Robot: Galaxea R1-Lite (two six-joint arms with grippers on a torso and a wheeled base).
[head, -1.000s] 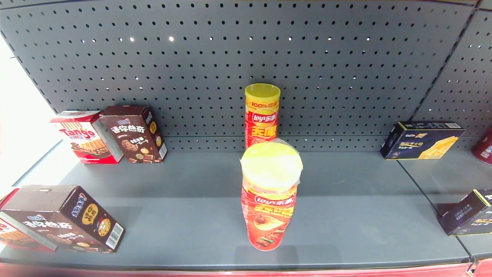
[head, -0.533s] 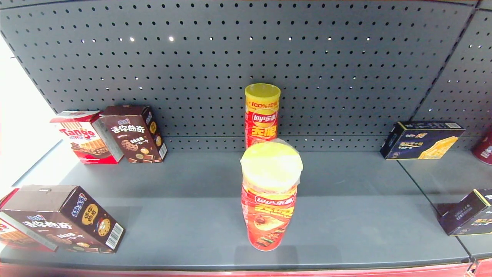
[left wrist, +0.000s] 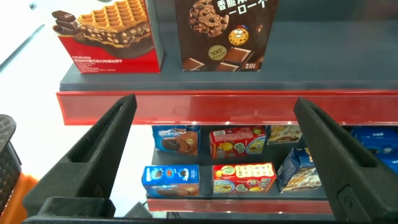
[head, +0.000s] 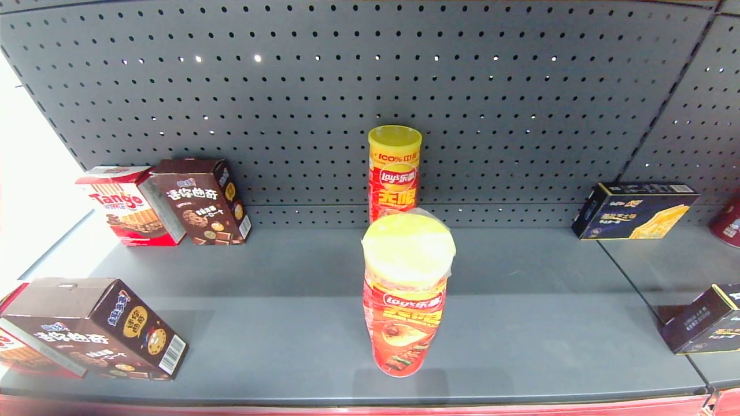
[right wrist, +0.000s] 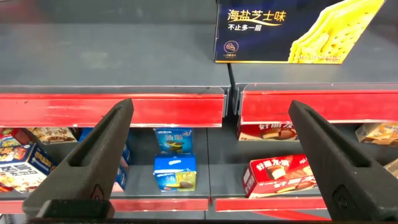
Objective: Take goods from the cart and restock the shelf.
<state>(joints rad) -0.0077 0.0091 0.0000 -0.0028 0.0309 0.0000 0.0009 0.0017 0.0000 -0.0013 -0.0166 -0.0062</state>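
Stock on matte grey metal shelf [head: 277, 277], backed by perforated pegboard [head: 462, 86].
- Front canister [head: 404, 312]: cylindrical tube with a glossy red-and-yellow wrap and a pale yellow plastic lid. It sits at lower centre of frame with its long axis vertical, lid up.
- Rear canister [head: 394, 173]: same form, upright, directly above it in frame and against the pegboard.
- Cardboard boxes: wafer box [head: 124, 205] and brown cookie box [head: 202, 202] stand touching at middle left. Second cookie box [head: 98, 326] is at lower left, dark blue cracker box [head: 633, 211] at middle right.
- Left tool [left wrist: 214, 104]: black wedge-shaped fingers spread wide, empty.
- Right tool [right wrist: 210, 104]: likewise wide, holding nothing.
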